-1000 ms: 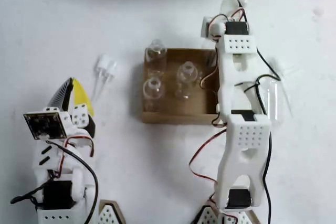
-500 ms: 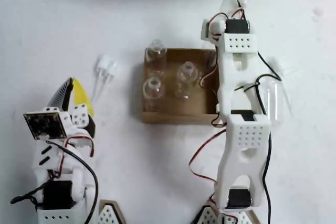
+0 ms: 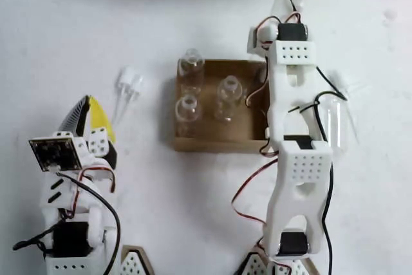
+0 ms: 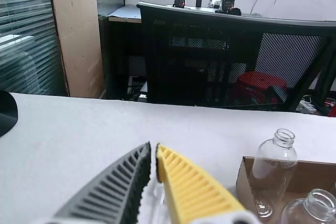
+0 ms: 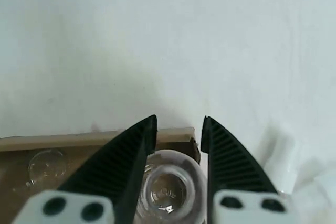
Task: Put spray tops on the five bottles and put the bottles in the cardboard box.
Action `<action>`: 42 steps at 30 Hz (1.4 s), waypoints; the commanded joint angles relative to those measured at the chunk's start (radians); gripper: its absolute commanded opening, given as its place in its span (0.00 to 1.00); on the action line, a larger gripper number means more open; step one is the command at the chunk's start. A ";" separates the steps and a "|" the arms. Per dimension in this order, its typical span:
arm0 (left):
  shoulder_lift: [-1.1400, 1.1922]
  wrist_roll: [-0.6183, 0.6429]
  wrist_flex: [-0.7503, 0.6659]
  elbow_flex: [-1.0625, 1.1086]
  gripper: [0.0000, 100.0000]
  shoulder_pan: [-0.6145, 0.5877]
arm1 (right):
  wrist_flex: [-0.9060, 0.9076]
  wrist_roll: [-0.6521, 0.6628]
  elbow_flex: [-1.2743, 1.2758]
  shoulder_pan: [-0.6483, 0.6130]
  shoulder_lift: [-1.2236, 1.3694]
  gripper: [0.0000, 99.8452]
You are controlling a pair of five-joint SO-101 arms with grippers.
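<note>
I'm looking down on the table point(image 3: 193, 24) with the box point(image 3: 212, 145) sitting near its middle. My right arm is stretching out along the box's right side. Through its wrist camera I'm seeing the right gripper point(image 5: 177, 124) standing narrow. Its two black fingers point(image 5: 131, 156) are closing on either side of a bottle point(image 5: 168, 182), which fills the gap between them. That bottle is standing upright, mouth open, just inside a corner of the box point(image 5: 79, 141).

Three other bottles point(image 3: 187, 109) are standing in the box's left and middle parts, all open-mouthed. Two of them are showing in the left wrist view, one tall against the box wall point(image 4: 275, 169) and one nearer the camera point(image 4: 315, 208).

A fifth bottle point(image 3: 338, 120) seems to be lying on the table just right of my right arm, though it is clear and I can't make out much of it.

The spray tops point(image 3: 129, 84) are lying on the table left and right of the box, apart from it.

My left gripper point(image 3: 88, 99) is sitting near the table's left front, just beside the left-hand spray tops. Its grey and yellow fingers are pressing together at the tips point(image 4: 153, 153) and holding nothing.
</note>
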 commanded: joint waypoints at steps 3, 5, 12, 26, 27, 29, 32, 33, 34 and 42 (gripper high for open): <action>-0.007 0.015 -0.031 -0.006 0.02 -0.005 | 0.038 -0.006 -0.052 0.002 -0.067 0.12; -0.007 0.015 -0.031 -0.006 0.02 -0.005 | 0.039 -0.006 -0.052 0.002 -0.067 0.12; -0.007 0.015 -0.031 -0.006 0.02 -0.005 | 0.065 -0.006 -0.041 0.001 -0.107 0.12; -0.007 0.015 -0.031 -0.006 0.02 -0.005 | 0.133 -0.005 -0.138 0.045 -0.220 0.12; -0.007 0.015 -0.031 -0.006 0.02 -0.005 | 0.166 0.003 -0.155 0.047 -0.245 0.12; -0.007 0.015 -0.031 -0.006 0.02 -0.005 | 0.228 0.075 -0.183 0.035 -0.291 0.12; -0.007 0.015 -0.031 -0.006 0.02 -0.005 | 0.306 0.138 -0.189 -0.013 -0.328 0.12; -0.007 0.015 -0.031 -0.006 0.02 -0.005 | 0.329 0.143 -0.186 -0.024 -0.328 0.12; -0.007 0.015 -0.031 -0.006 0.02 -0.005 | 0.348 0.144 -0.183 -0.035 -0.328 0.12; -0.007 0.015 -0.031 -0.006 0.02 -0.008 | 0.464 0.141 -0.184 -0.120 -0.260 0.17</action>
